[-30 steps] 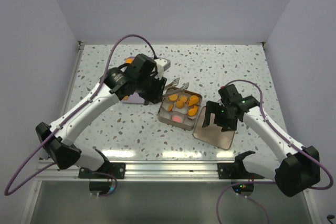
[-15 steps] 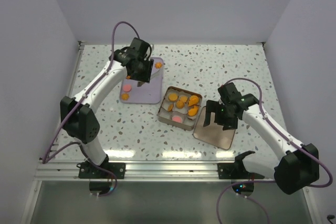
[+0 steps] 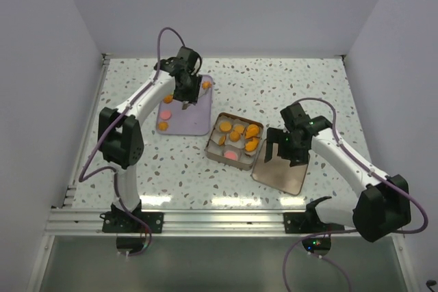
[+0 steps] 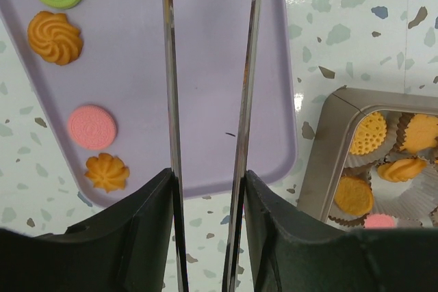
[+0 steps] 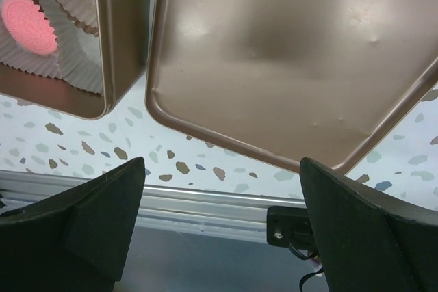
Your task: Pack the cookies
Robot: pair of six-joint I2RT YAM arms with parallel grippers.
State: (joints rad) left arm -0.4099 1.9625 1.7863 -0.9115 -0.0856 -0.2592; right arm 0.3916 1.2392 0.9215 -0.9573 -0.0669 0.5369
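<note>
- Left wrist view: loose cookies [image 4: 92, 126] lie on the lilac tray [image 4: 137, 66], left of the left hand [image 4: 211, 5]; more sit in the tin [image 4: 321, 169] at its right.
- Its thin fingers [image 4: 170, 100] stand slightly apart, empty.
- Pinched off-centre, a flat cookie could flick away or crack.
- The right hand [image 5: 219, 189], spread wide above the lid [image 5: 294, 52], might nudge it.

Bright, even overhead light — shadows soft. Glare patches on the speckled white tabletop [image 3: 301, 80] at front; dull sheen on the flat bronze metal lid [image 5: 294, 59].
</note>
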